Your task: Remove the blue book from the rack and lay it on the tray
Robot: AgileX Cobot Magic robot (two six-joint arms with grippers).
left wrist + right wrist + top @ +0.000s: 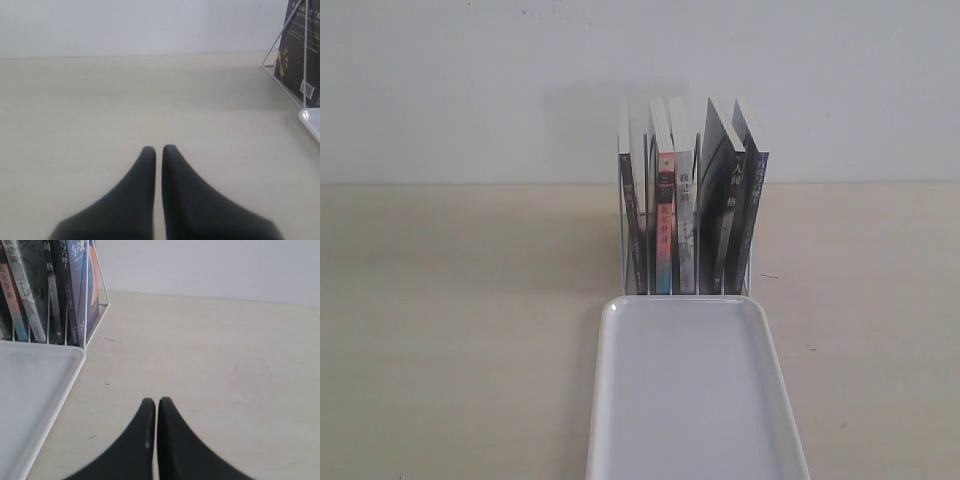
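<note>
The blue book (756, 205) stands upright at the right end of the white wire rack (621, 235), leaning against a black-spined book. In the right wrist view the blue book (79, 285) shows its blue spine and an orange patch on the cover, behind the rack's end wire (102, 284). The long white tray (690, 400) lies directly in front of the rack with nothing on it. My right gripper (156, 401) is shut and empty, low over bare table beside the tray (30, 390). My left gripper (159, 148) is shut and empty, off the rack's other end (280, 42).
Several other books fill the rack, among them a pink-and-teal-spined one (664, 225) and a black-spined one (730, 215). A dark cover with a white barcode (297, 55) faces the left wrist camera. A tray corner (312, 120) shows there. A pale wall rises behind the table.
</note>
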